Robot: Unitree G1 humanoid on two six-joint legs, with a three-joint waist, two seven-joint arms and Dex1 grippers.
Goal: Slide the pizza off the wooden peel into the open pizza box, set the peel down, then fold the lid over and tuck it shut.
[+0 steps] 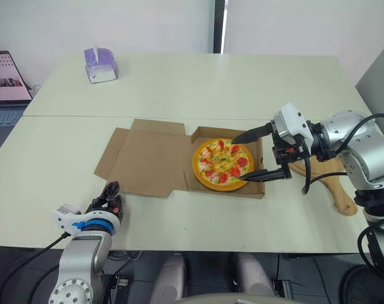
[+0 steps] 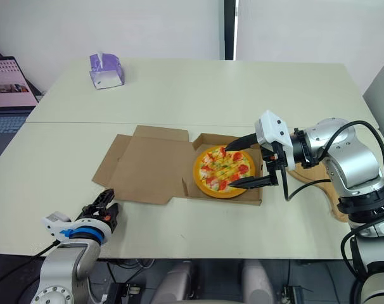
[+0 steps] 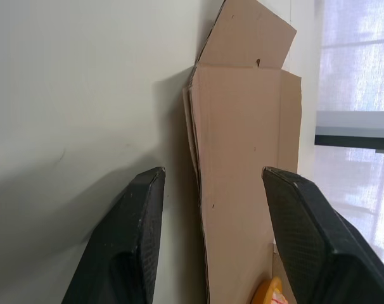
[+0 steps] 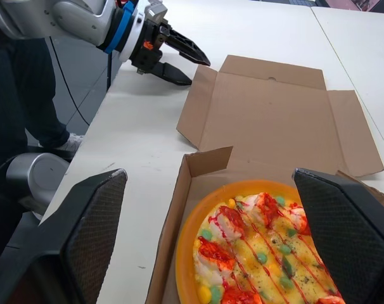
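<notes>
The pizza (image 1: pixel 223 164) lies flat in the tray of the pizza box (image 1: pixel 193 180), directly beneath the right gripper (image 1: pixel 239 159). That gripper's two fingers are spread wide and hold nothing, with one tip over the pizza's far edge and the other over its near edge, toward the tray's front wall. Neither tip touches the toppings. The wooden peel (image 1: pixel 341 193) rests on the table (image 1: pixel 179 82) behind that gripper, under its wrist and forearm. So the sliding and setting-down look done, and closing the lid is what remains.

The lid (image 1: pixel 147 158) lies opened flat on the table, beyond the pizza from the right gripper and just ahead of the left gripper (image 1: pixel 114 191). The left gripper sits near the table's front edge, fingers apart and empty, aimed at the lid's near flap.

The main risk is the right gripper's place. If the lid swings over while it hangs over the tray, the cardboard will land on its fingers. A dip on the way out could also drag the toppings or shove the tray toward the peel.

On the left side, the lid lies flush with the table. A finger that fails to get under its edge would likely push the whole box along instead of lifting it. The side flaps may also catch outside the tray walls, or press down into the pizza, and leave the box untucked.
</notes>
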